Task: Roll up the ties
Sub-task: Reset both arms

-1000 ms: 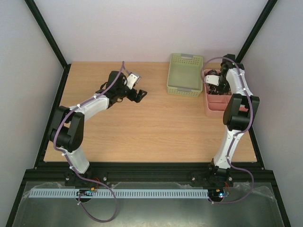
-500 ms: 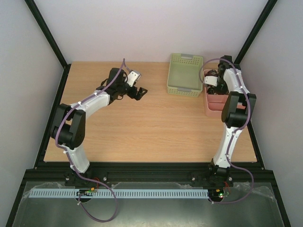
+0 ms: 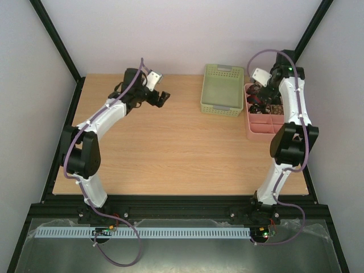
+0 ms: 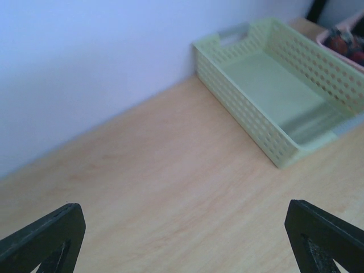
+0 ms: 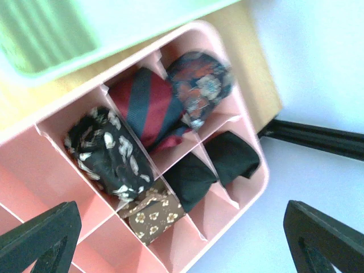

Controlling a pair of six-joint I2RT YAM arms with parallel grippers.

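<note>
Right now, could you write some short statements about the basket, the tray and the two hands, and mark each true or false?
1. The green basket is full. False: it is empty; the rolled ties lie in the pink tray.
2. The right hand is open above the pink tray. True.
3. The left hand grips a tie. False: it is open and holds nothing.
4. A red-striped tie lies in one tray compartment. True.
</note>
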